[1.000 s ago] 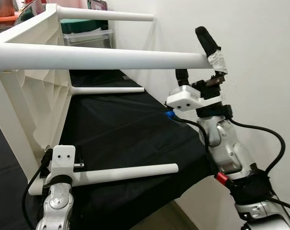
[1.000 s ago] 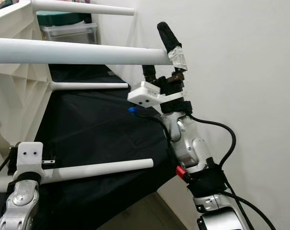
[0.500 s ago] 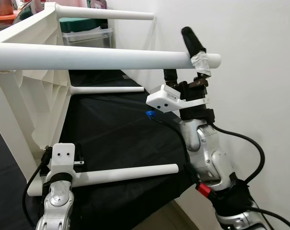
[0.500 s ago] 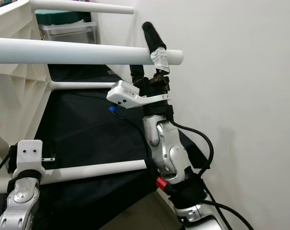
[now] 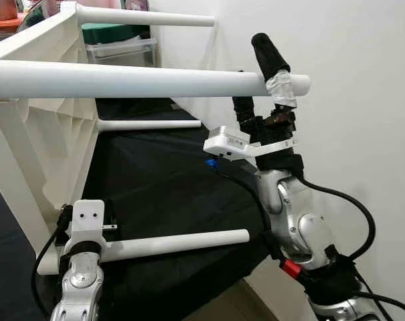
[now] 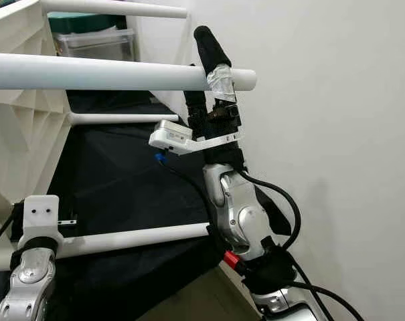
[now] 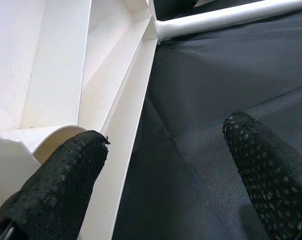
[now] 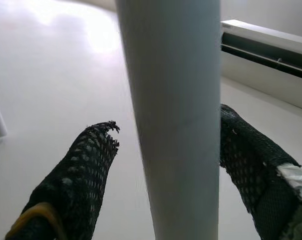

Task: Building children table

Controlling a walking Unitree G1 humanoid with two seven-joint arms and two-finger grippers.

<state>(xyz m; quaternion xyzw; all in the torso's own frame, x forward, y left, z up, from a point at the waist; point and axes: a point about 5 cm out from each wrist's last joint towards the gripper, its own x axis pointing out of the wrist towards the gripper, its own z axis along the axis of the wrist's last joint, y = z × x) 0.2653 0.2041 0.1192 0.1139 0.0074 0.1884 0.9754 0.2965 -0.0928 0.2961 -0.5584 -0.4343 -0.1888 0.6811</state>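
Note:
A white children's table [image 5: 48, 134] lies on its side on a black cloth, its round legs pointing right. My right gripper [image 8: 168, 125] stands open around the near upper leg [image 5: 122, 79], close to its free end. The taped finger [image 5: 272, 60] crosses in front of the leg and the other one [image 5: 242, 110] rises behind it; the right wrist view shows a gap beside the leg. My left gripper [image 7: 165, 145] is open low at the left, by the base of the near lower leg [image 5: 182, 241], with the table's ribbed underside [image 7: 66, 75] beside one finger.
The black cloth [image 5: 169, 180] ends at an edge on the lower right, with bare floor [image 5: 229, 304] below. A white wall [image 5: 363, 100] runs close along the right. A clear bin with a green lid [image 5: 118, 43] stands behind the table. Two more legs [image 5: 148, 124] jut out farther back.
My right gripper has slid left from the tip of the near upper leg and now straddles it a little in from the end. The left arm has stayed put.

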